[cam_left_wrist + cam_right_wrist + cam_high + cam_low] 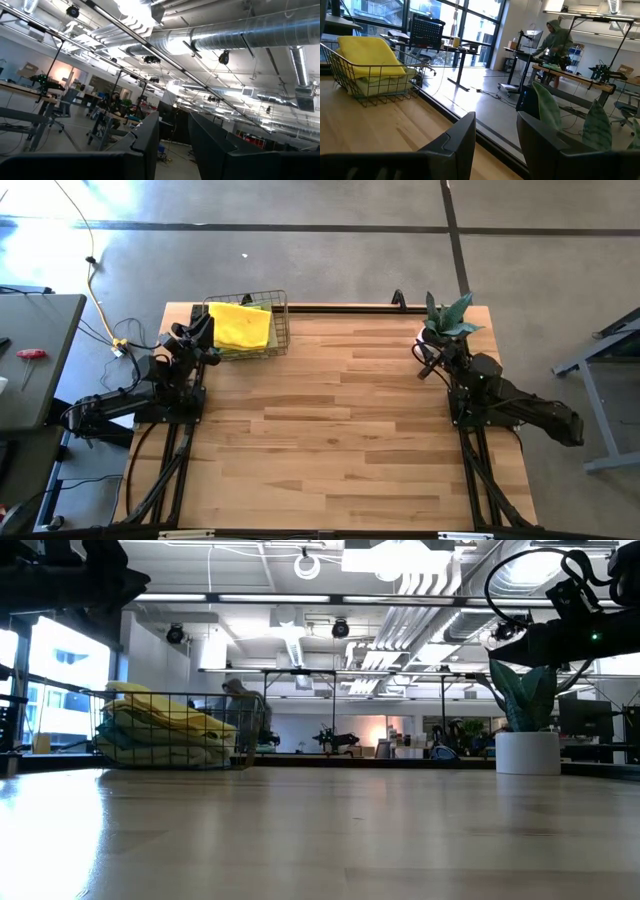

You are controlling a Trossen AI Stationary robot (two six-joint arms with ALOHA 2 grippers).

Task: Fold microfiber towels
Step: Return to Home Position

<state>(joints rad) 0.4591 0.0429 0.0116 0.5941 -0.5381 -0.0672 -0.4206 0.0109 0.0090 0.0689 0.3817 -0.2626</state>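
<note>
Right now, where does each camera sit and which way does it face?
High: overhead, straight down; both arms show.
Low: tabletop height, level toward the room; right arm top right.
Left wrist: on left gripper, aimed at ceiling; own fingers.
Right wrist: on right gripper, facing wire basket; own fingers.
Shared: yellow towel, except left wrist.

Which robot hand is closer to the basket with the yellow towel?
Left. The left gripper sits right beside the wire basket; the right gripper is far across the table, next to the potted plant.
</note>
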